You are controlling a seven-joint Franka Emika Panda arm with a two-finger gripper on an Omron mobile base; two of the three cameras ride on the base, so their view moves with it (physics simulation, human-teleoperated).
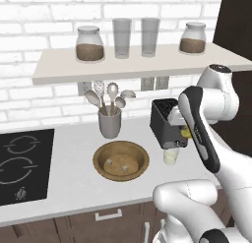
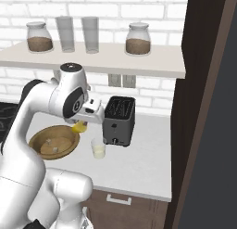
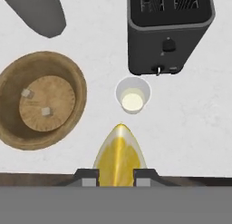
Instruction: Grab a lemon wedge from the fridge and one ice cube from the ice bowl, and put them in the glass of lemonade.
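While the gripper (image 3: 116, 177) hung above the counter (image 3: 190, 128), its 2 fingertips were clenched on the lemon wedge (image 3: 119, 155), held in the air just short of the glass of lemonade (image 3: 132, 95). The glass stood in front of the toaster (image 3: 170, 30), with the ice bowl (image 3: 41, 100) beside it holding 2 cubes.

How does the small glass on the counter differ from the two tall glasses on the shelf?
The small glass is short and holds pale yellow drink; the tall glasses are grey and look empty. The small glass stands on the counter in front of the toaster; the tall glasses stand side by side on the shelf between two jars. All stand upright.
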